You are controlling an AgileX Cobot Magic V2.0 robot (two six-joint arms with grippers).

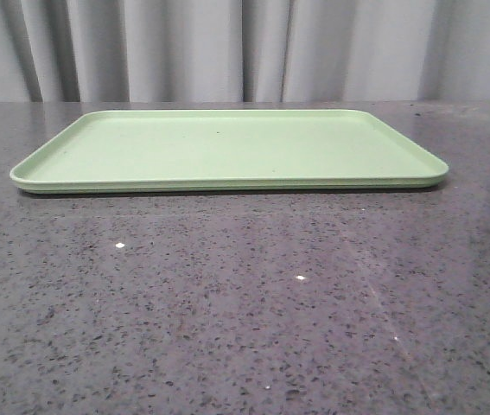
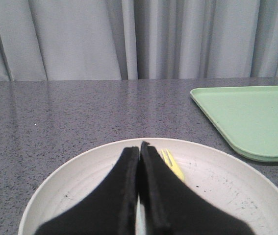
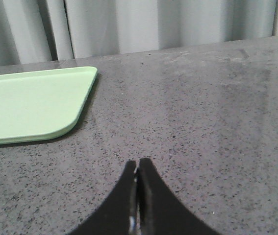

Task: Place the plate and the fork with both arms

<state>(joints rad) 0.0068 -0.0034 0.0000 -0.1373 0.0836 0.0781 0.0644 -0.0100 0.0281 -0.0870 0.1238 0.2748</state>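
Across the upper half of the front view, a flat light-green tray [image 1: 227, 147] on the dark speckled counter [image 1: 245, 311], nothing on its surface, grey curtain [image 1: 245, 47] hanging behind; neither arm visible from this camera. In the left wrist view, left gripper [image 2: 139, 147] low centre of the frame, black fingers [image 2: 124, 191] pressed together tip to tip with nothing seen between them, hovering over or resting on the plate [image 2: 227, 191], which fills the bottom of the frame with its pale rim curving from lower left to lower right. Just right of the fingertips, the fork [image 2: 172, 165], yellow, lying inside the plate, tines pointing up-frame, handle hidden behind the right finger. Corner of the same tray at the right edge of that frame, apart from the plate. In the right wrist view, right gripper [image 3: 138, 164] at bottom centre, fingers likewise closed against each other and empty, above bare counter; tray corner at the left of the frame, well apart from the fingertips.
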